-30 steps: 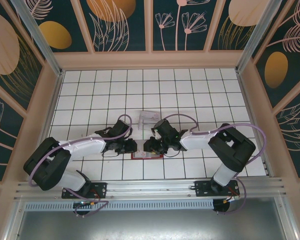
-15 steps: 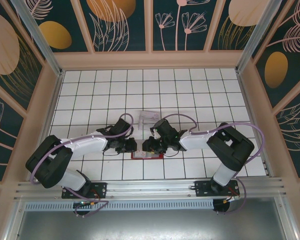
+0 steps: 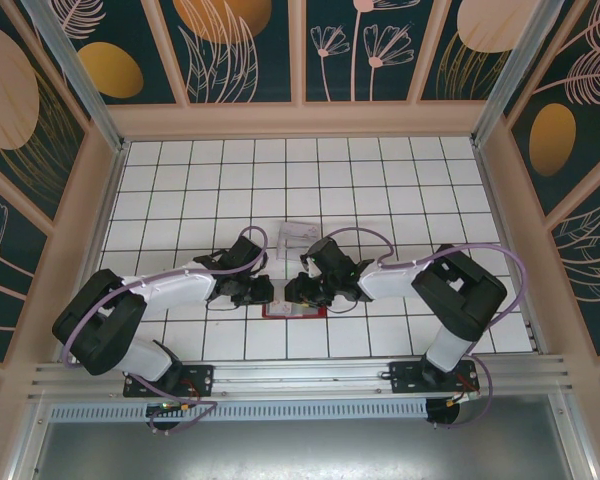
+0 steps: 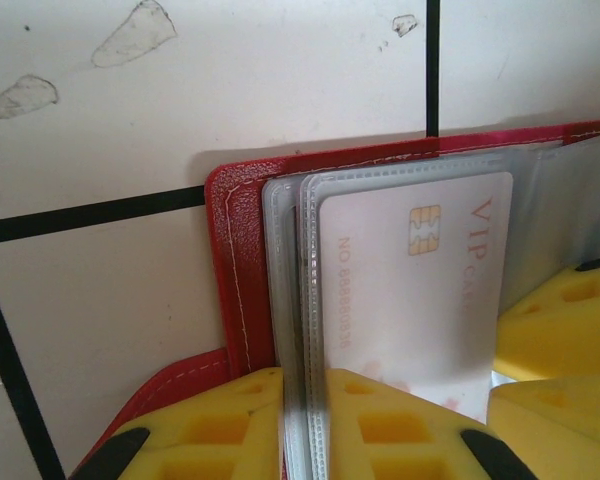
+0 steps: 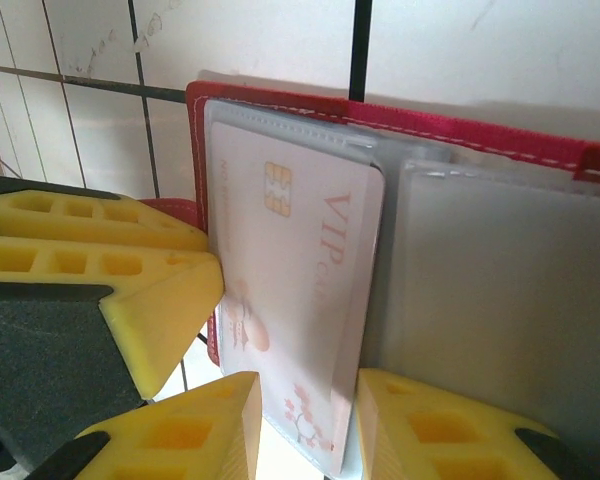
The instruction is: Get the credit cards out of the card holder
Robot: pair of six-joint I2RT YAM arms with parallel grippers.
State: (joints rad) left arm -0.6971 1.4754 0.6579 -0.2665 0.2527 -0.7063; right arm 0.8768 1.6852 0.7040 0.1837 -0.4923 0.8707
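White tiled tabletop (image 3: 380, 180) with black grid lines, walled by patterned panels. Nearest the arm bases, the red card holder (image 3: 292, 313) lies opened flat between the two end effectors. Left end effector (image 4: 302, 400) is pressed together on the stack of clear sleeves (image 4: 292, 300) at the holder's left side, apparently to pin it. Right end effector (image 5: 308, 420) is part open about the lower edge of one credit card (image 5: 300, 270), whitish with a chip and "VIP" lettering. From the right wrist view it is not clear whether the fingers are around the bare card or the card with its sleeve. That card sits mostly inside its pocket. No card lies loose on the tabletop, so I judge extraction barely begun: holder opened, first card not yet gripped, none out. Farther back, a clear box (image 3: 298, 236) stands just beyond the holder.
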